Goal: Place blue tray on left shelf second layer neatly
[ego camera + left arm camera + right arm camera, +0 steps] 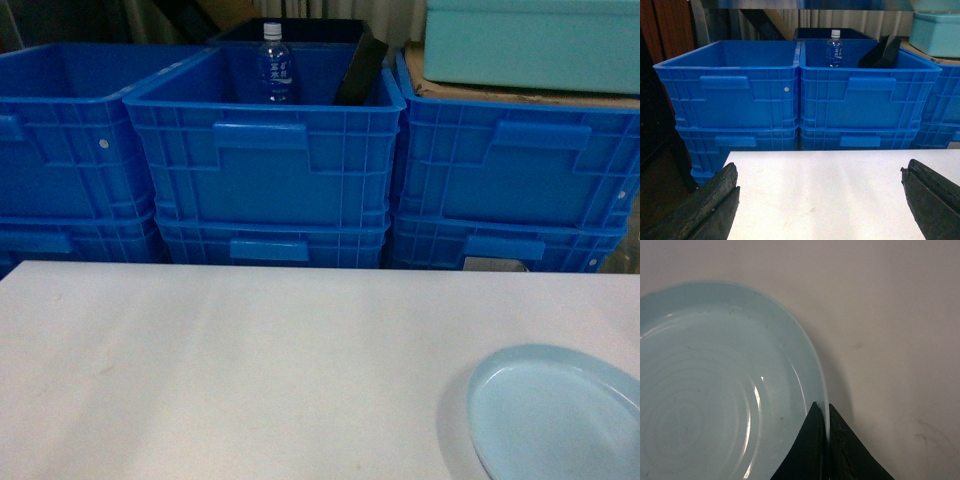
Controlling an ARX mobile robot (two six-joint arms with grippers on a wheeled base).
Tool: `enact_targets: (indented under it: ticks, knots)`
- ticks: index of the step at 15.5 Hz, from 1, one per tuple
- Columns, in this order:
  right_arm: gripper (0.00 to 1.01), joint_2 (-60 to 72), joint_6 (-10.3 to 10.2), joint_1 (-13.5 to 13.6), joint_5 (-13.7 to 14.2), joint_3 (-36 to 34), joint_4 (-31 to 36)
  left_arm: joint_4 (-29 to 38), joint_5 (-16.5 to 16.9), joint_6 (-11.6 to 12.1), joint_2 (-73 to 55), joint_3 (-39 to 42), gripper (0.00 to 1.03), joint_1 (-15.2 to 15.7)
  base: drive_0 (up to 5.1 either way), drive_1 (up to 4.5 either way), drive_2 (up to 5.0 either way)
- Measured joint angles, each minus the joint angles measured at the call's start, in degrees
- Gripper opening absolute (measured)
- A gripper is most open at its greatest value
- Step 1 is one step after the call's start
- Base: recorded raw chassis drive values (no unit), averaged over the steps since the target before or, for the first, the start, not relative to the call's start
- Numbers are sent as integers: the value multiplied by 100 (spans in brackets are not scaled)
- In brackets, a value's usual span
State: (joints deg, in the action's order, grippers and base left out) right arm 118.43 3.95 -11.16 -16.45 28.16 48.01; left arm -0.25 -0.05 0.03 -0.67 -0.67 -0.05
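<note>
The blue tray (pixel 555 415) lies on the white table (pixel 250 360) at the near right corner, partly cut off by the frame edge. In the right wrist view the pale tray (pixel 715 380) fills the left side. My right gripper (pixel 822 409) is shut on its rim, one finger inside the dish and one outside. My left gripper (pixel 820 170) hangs open over bare table, nothing between its fingers (pixel 715 200). Neither gripper shows in the head view. The left shelf second layer is not clearly in view; only a shiny strip (pixel 805 5) crosses the top of the left wrist view.
Deep blue crates (pixel 265 165) stand stacked in a row behind the table's far edge. The middle one holds a water bottle (pixel 275 65) and a black box (pixel 360 70). A pale teal box (pixel 530 45) rests on cardboard on the right crate.
</note>
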Motion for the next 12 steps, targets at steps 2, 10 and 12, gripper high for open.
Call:
enact_targets:
  ticks: [2, 10, 12]
  knots:
    - [2, -170, 20, 146, 72, -186, 291, 0, 2, -2, 0, 0, 98, 0, 0, 0, 0]
    - [2, -1958, 839, 527, 382, -1078, 1838, 0, 2, 0, 0, 0, 98, 0, 0, 0, 0]
    - [2, -2841, 804, 516, 387, -1427, 1582, 0, 2, 0, 0, 0, 98, 0, 0, 0, 0]
